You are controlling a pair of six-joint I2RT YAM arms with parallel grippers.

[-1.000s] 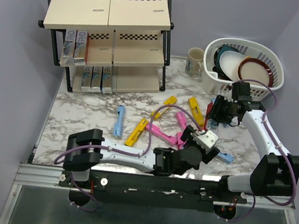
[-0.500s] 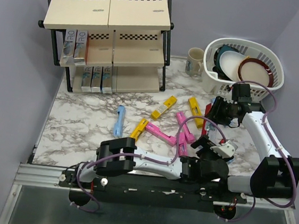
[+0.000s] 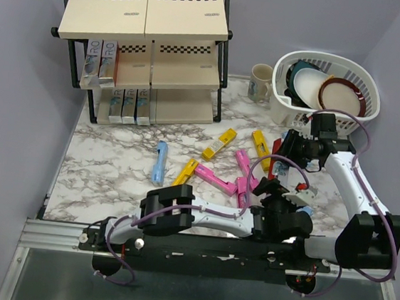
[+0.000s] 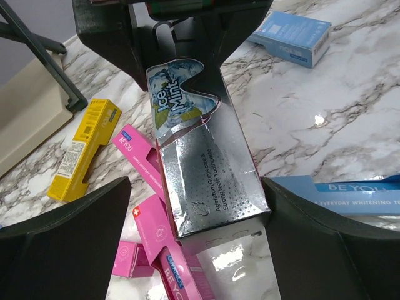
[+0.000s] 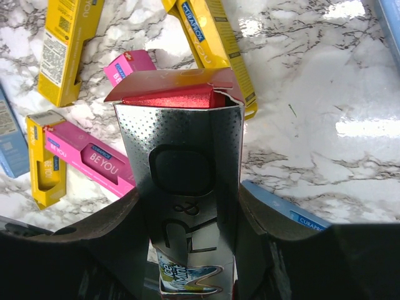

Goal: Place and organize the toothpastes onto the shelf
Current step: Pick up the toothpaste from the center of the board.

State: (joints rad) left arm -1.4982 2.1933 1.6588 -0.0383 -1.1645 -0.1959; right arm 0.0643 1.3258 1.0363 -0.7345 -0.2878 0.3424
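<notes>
My right gripper [image 3: 285, 157] is shut on a silver Ice Mint toothpaste carton [image 5: 187, 181] and holds it above the marble table, its red-lined end flap open. My left gripper [image 4: 200, 250] is open, one finger [image 4: 62, 237] on each side of the same silver carton's [image 4: 206, 169] free end. Loose cartons lie below: pink [image 3: 215, 178], yellow [image 3: 218, 143] and light blue [image 3: 159, 161]. The shelf [image 3: 146, 15] stands at the back left, with silver cartons on its middle tier [image 3: 100, 61] and lower tier [image 3: 130, 103].
A white dish basket [image 3: 330, 67] with plates stands at the back right, with a mug [image 3: 261, 81] beside it. More light blue cartons [image 4: 290, 37] [image 4: 356, 194] lie near the grippers. Purple walls close in the table.
My left arm has come down and turned its open gripper to the silver carton's end. The right gripper has held almost still with the carton.
</notes>
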